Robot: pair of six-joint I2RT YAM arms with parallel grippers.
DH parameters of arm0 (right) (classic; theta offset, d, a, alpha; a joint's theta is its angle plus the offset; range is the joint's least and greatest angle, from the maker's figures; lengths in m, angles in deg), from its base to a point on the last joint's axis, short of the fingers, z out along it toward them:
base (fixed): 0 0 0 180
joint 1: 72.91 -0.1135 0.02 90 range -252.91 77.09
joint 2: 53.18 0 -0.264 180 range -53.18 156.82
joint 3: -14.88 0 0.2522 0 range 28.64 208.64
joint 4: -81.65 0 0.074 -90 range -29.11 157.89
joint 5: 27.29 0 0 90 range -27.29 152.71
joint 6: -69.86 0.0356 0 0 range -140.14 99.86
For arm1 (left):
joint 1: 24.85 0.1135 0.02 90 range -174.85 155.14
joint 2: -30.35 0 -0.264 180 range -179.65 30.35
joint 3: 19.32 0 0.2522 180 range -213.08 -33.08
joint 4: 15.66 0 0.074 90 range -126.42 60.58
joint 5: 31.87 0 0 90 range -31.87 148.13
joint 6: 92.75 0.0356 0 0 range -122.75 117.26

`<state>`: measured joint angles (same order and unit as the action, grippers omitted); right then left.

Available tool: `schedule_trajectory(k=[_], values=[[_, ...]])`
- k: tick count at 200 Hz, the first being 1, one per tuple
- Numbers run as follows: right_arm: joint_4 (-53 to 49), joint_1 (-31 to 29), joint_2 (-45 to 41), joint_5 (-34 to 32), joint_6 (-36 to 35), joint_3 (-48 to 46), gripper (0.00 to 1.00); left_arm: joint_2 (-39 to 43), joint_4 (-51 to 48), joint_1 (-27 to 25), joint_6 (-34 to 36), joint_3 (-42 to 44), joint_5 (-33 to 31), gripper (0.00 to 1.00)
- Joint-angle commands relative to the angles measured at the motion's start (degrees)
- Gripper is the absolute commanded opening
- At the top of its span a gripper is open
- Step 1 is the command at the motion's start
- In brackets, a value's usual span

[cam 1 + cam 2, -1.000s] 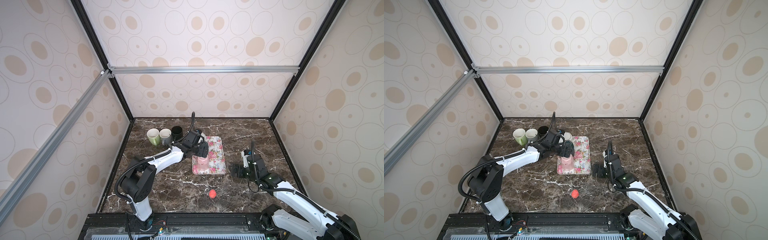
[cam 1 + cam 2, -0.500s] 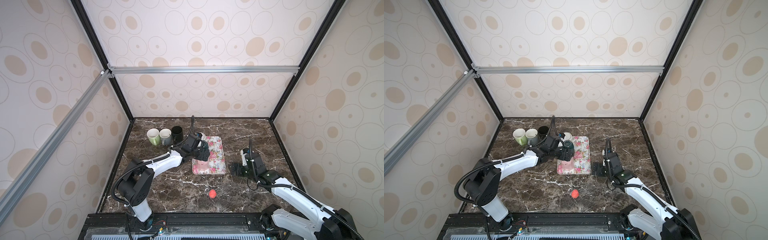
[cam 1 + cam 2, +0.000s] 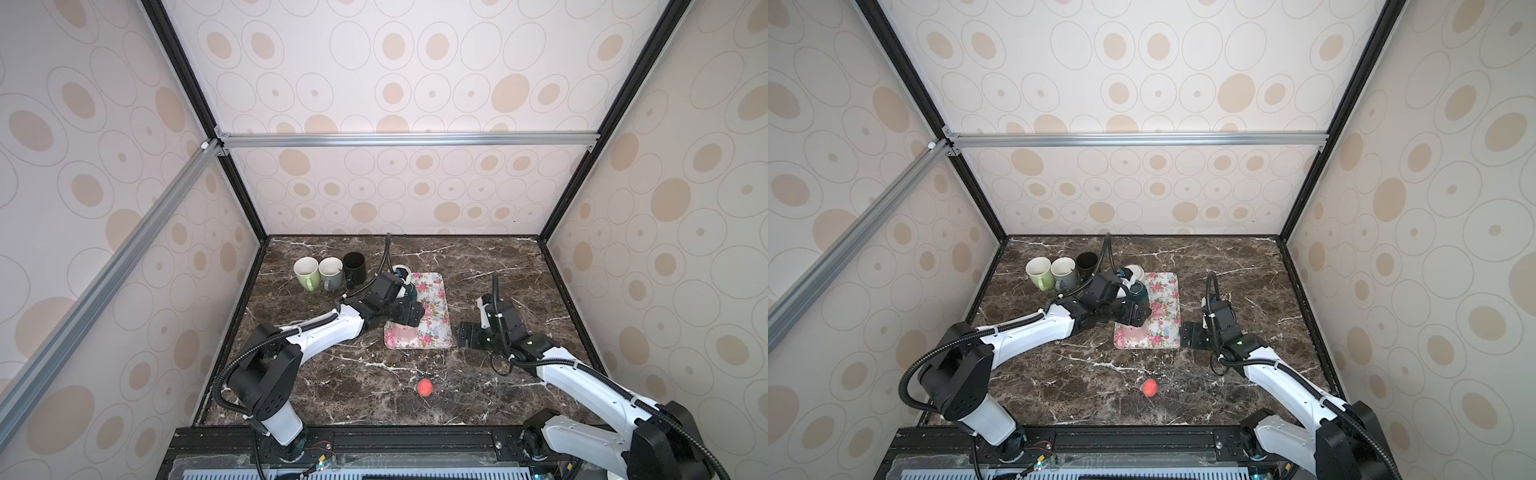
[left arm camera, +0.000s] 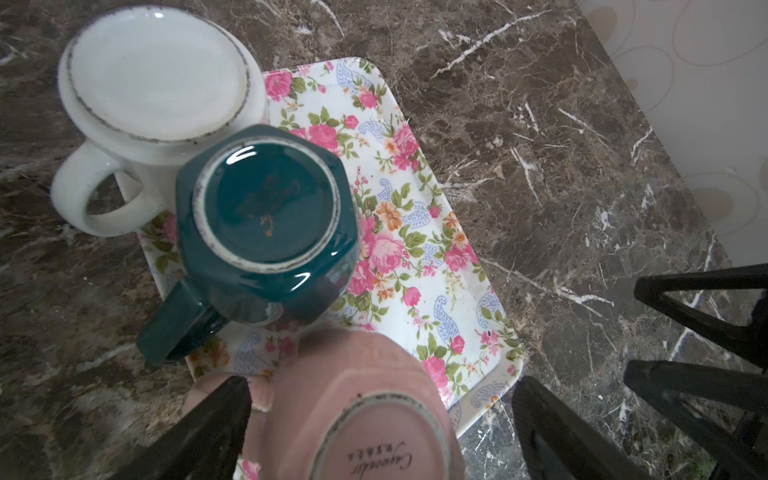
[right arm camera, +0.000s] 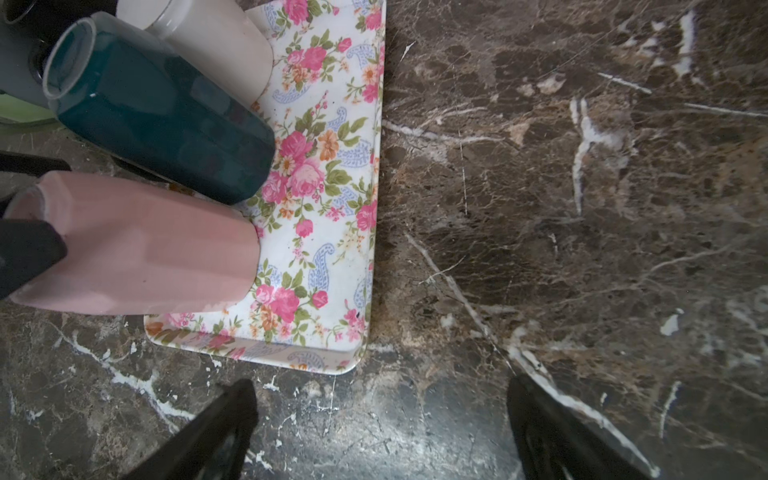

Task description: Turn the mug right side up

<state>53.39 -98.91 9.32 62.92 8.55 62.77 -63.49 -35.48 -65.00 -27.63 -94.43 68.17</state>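
- The pink mug [image 3: 402, 331] stands upside down, base up, on the near left corner of a flowered tray [image 3: 437, 305] that lies on the dark marble table [image 3: 498, 270].
- The left gripper [image 3: 405, 316] hangs right over that mug, jaws spread wide.
- In the left wrist view its two black fingers [image 4: 208, 428] stand on either side of the pink mug [image 4: 365, 407]. A clear gap shows between the mug and one finger; on the other side, by a pink bit low down that may be the handle, I cannot tell whether finger and mug touch.
- Just behind the pink mug on the tray stands a teal mug [image 3: 411, 293], also base up, its handle reaching out over the tray's left edge [image 4: 174, 328].
- Behind that is a white mug [image 3: 402, 272], upside down too, at the tray's far left corner and partly over the edge.
- The right half of the tray is bare.
- The right gripper [image 3: 467, 336] sits low over the table just beside the tray's near right corner, jaws wide apart with nothing between them; only marble shows there in the right wrist view [image 5: 380, 388].
- At the back left of the table three mugs stand in a row, mouths up: a green mug [image 3: 306, 272], a grey mug [image 3: 331, 272] and a black mug [image 3: 354, 266], each close against the next.
- A small red ball [image 3: 425, 387] lies on the table nearer the front, well apart from the tray and from both arms.
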Motion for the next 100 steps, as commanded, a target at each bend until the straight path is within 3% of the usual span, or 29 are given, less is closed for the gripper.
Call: schedule_trajectory(k=[1,100], values=[[-0.1,0.1,0.4,0.1,0.6,1.5,0.96,0.1,0.1,-0.6,-0.6,-0.1,1.0,0.98],[-0.6,0.1,1.7,0.9,1.1,2.4,0.96,0.3,-0.9,-3.3,-1.7,-1.0,0.5,0.98]])
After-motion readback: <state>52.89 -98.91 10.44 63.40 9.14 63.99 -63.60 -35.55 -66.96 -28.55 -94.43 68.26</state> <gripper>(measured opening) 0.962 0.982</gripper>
